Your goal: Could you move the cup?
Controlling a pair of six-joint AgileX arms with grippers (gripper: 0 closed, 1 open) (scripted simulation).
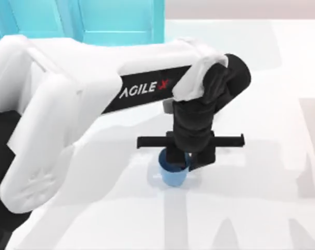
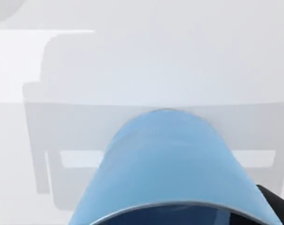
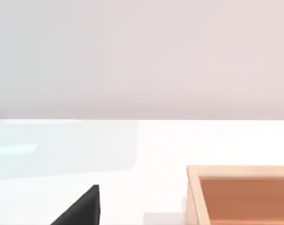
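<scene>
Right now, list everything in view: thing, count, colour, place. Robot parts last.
cup: 1, blue with darker rim and inside, upright on the table near the middle of the top view, between the left gripper's fingers; close up in the left wrist view
table: 1, white, under everything
panels: turquoise, along the far edge at the top view's left
tray: 1, orange-brown with a lighter rim, on the table in the right wrist view
left arm: 1, white with black wrist, reaching from the left
left gripper: 1, black, straddling the cup's rim
right gripper: black tip at the right wrist view's edge
</scene>
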